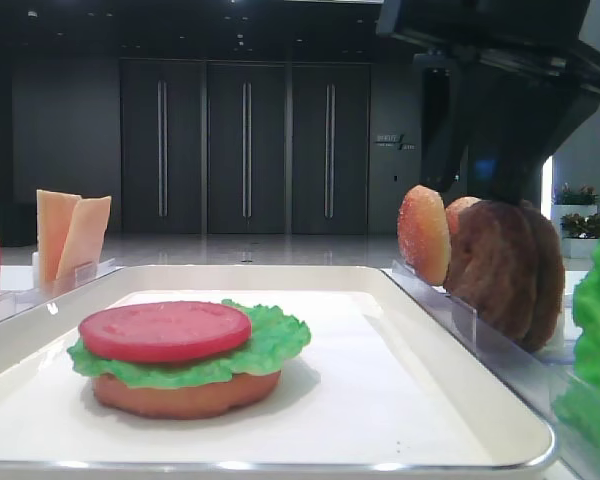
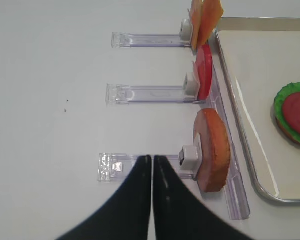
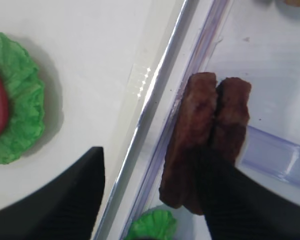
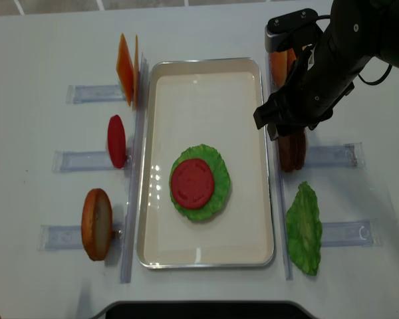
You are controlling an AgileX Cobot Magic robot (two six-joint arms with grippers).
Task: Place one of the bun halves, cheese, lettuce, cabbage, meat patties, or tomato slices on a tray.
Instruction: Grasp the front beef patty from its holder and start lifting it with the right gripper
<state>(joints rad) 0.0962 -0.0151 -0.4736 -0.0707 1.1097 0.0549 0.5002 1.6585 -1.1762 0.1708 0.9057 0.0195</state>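
Item, tray: large cream-white rectangular tray [image 4: 253,166] carrying a bun half, ruffled green lettuce [image 4: 216,196] and a smooth red tomato slice [image 4: 193,183].

Item, holder beyond its right rim: two thick, grainy, reddish-brown meat patties [image 3: 205,130] standing on edge; likely stiff, light, non-slippery. Pinch across flat faces.

Right gripper [image 3: 150,192]: part open, one finger over them, holding nothing.

Left gripper [image 2: 152,165]: closed, empty.

The left gripper [image 2: 152,162], fingertips pressed together, points at a clear holder [image 2: 140,165] whose upright bun half [image 2: 212,150] stands just right of it.

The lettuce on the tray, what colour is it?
Bright green lettuce, ruffled at the edge; clearest in the exterior view.
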